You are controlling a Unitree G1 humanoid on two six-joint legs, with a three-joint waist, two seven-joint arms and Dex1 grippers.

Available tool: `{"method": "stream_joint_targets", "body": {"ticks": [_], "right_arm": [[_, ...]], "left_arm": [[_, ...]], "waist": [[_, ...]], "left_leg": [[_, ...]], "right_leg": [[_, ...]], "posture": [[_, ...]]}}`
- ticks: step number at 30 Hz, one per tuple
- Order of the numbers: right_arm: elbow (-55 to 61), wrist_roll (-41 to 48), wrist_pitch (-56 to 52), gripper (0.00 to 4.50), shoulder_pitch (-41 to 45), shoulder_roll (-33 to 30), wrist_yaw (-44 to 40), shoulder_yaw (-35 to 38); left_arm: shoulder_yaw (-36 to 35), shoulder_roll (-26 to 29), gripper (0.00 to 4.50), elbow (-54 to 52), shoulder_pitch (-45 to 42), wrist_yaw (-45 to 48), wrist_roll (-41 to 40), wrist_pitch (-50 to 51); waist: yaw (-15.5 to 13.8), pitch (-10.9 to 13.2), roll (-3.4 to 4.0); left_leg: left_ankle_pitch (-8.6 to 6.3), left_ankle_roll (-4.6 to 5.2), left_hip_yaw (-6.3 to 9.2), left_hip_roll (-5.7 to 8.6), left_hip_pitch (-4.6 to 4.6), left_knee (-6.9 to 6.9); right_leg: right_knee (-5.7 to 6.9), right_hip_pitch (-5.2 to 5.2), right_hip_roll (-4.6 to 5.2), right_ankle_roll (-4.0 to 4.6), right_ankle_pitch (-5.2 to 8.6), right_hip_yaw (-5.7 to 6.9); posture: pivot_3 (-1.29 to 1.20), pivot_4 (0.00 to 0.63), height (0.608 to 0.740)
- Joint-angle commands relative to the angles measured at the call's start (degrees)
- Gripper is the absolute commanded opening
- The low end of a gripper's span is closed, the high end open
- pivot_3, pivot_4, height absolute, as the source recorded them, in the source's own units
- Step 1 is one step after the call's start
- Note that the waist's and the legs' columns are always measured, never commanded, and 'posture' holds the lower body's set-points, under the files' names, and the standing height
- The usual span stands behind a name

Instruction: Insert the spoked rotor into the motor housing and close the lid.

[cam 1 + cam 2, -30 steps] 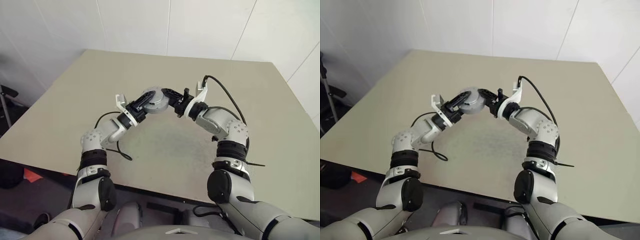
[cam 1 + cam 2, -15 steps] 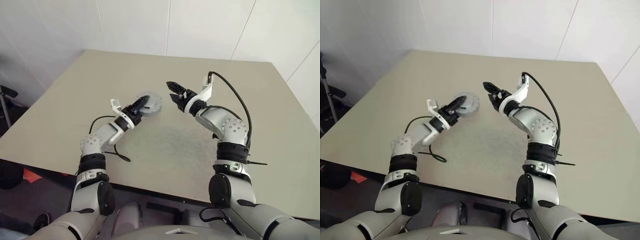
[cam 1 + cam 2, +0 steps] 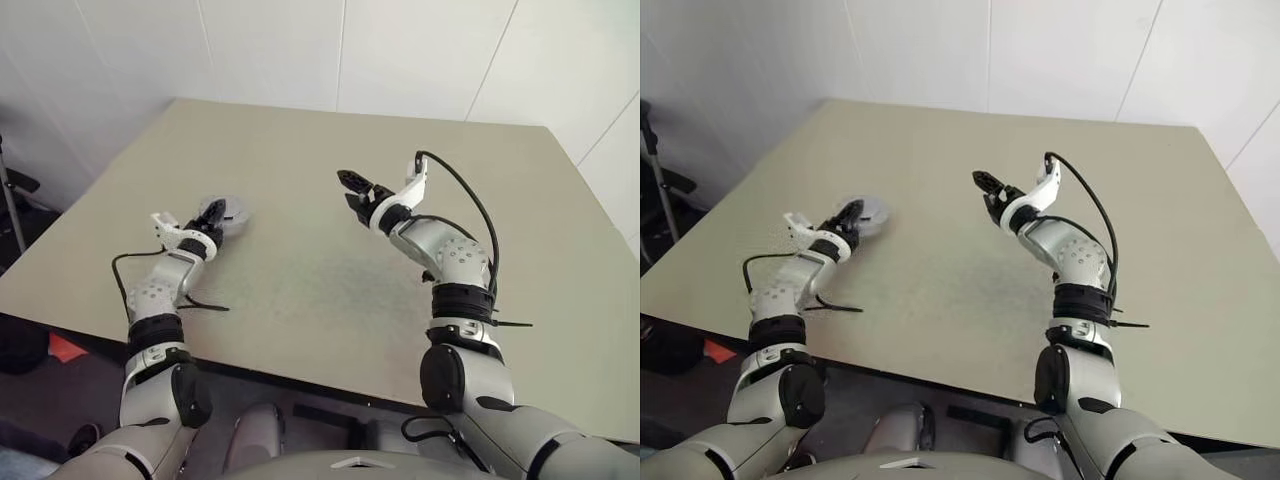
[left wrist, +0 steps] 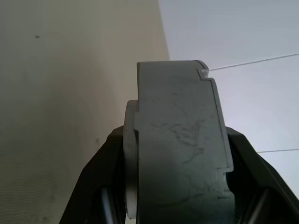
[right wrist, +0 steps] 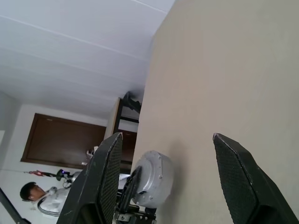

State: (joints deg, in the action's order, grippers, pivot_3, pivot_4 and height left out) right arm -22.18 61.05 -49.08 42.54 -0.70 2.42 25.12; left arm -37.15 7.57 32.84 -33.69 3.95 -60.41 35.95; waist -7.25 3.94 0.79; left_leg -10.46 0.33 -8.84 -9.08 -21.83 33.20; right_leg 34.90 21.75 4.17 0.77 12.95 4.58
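One step left, apparently: setting closed housing, clamped in left hand, onto counter at nine o'clock, then releasing; right hand wide, empty.

scuffed matt grey metal housing, matt beige table

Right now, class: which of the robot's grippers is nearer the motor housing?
Left. The left gripper is clamped on the motor housing; the right gripper hangs open, well off to the housing's right.
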Motion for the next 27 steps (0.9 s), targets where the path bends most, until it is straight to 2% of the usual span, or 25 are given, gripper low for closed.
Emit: {"method": "stream_joint_targets", "body": {"ticks": [1,9,10,12,15,16,21,23,26,27], "right_arm": [[-1.1,-0.81,1.09,3.48,1.94,-0.35,-1.85,0.2],[-3.33,-3.23,1.4,3.48,1.83,-0.74,-3.52,0.42],[-3.45,-3.45,1.31,3.5,1.76,-0.78,-3.65,0.41],[-3.61,-3.72,1.0,3.5,1.74,-0.82,-3.88,0.48],[-4.21,-4.27,0.77,3.5,1.95,-0.91,-4.35,0.57],[-4.36,-4.41,0.62,3.5,1.98,-0.91,-4.43,0.6],[-4.4,-6.4,-0.26,3.5,1.81,-2.14,-7.69,-1.54],[-1.69,-11.04,2.45,3.5,0.25,-3.85,-13.48,-6.44],[2.97,-20.16,13.92,3.5,-3.2,-7.06,-25.85,-14.49],[3.72,-23.08,17.86,3.5,-4.2,-8.64,-29.91,-16.66]], "left_arm": [[-0.75,0.46,2.12,0.07,-2.53,-0.91,0.96,-2.65],[-0.16,1.58,2.12,1.47,-1.85,-0.7,5.19,-5.68],[0.05,1.86,2.84,1.31,-1.77,-0.46,6.08,-6.48],[-0.6,2.71,3.28,2.26,-2.35,-1.38,7.88,-9.63],[-3.58,4.87,4.28,6.18,-4.42,-2.34,8.49,-15.48],[-4.51,5.8,4.45,7.38,-5.03,-2.18,8.31,-16.8],[-6.38,11.93,4.45,11.18,-8.18,0.81,8.83,-20.64],[-5.25,13.9,4.45,11.06,-9.03,2.78,10.02,-20.72],[-1.68,15.11,4.45,8.38,-9.3,6.96,12.71,-20.12],[0.82,15.13,4.45,5.21,-8.73,10.86,13.05,-18.36]], "waist": [[0.04,-0.01,-0.02],[0.28,-0.02,-0.03],[0.36,-0.02,-0.03],[0.39,-0.02,-0.03],[0.53,-0.02,-0.03],[0.69,-0.02,-0.04],[1.39,-0.01,-0.04],[1.19,-0.01,-0.05],[0.36,-0.02,-0.06],[-0.09,0.0,-0.08]], "left_leg": [[0.0,0.0,0.0,0.0,0.0,0.01],[0.13,-0.21,0.0,-0.05,0.28,0.01],[0.15,-0.25,-0.01,-0.06,0.34,0.0],[0.21,-0.35,-0.01,-0.1,0.37,-0.01],[0.24,-0.39,-0.02,-0.12,0.51,-0.01],[0.26,-0.43,-0.02,-0.12,0.6,-0.05],[0.3,-0.5,-0.02,-0.13,0.61,-0.12],[0.3,-0.49,-0.01,-0.1,0.56,-0.12],[0.29,-0.47,0.0,-0.07,0.52,-0.12],[0.28,-0.47,-0.01,-0.07,0.52,-0.12]], "right_leg": [[0.0,0.0,0.0,0.0,-0.01,0.0],[0.14,-0.19,0.0,0.1,-0.04,0.0],[0.15,-0.24,0.0,0.21,-0.01,0.0],[0.16,-0.23,-0.01,0.38,0.02,0.0],[0.21,-0.32,-0.02,0.4,0.02,0.0],[0.22,-0.37,-0.02,0.41,0.03,0.0],[0.21,-0.38,-0.03,0.42,0.03,0.01],[0.2,-0.38,-0.02,0.43,0.03,0.01],[0.18,-0.43,-0.01,0.43,0.03,0.01],[0.17,-0.42,0.0,0.43,0.03,0.01]], "posture": [[0.0,0.0,0.74],[0.0,0.0,0.74],[0.0,0.0,0.74],[0.0,0.0,0.74],[0.0,0.0,0.74],[0.0,0.0,0.74],[0.0,0.0,0.74],[0.0,0.0,0.74],[0.0,0.0,0.74],[0.0,0.0,0.74]]}}
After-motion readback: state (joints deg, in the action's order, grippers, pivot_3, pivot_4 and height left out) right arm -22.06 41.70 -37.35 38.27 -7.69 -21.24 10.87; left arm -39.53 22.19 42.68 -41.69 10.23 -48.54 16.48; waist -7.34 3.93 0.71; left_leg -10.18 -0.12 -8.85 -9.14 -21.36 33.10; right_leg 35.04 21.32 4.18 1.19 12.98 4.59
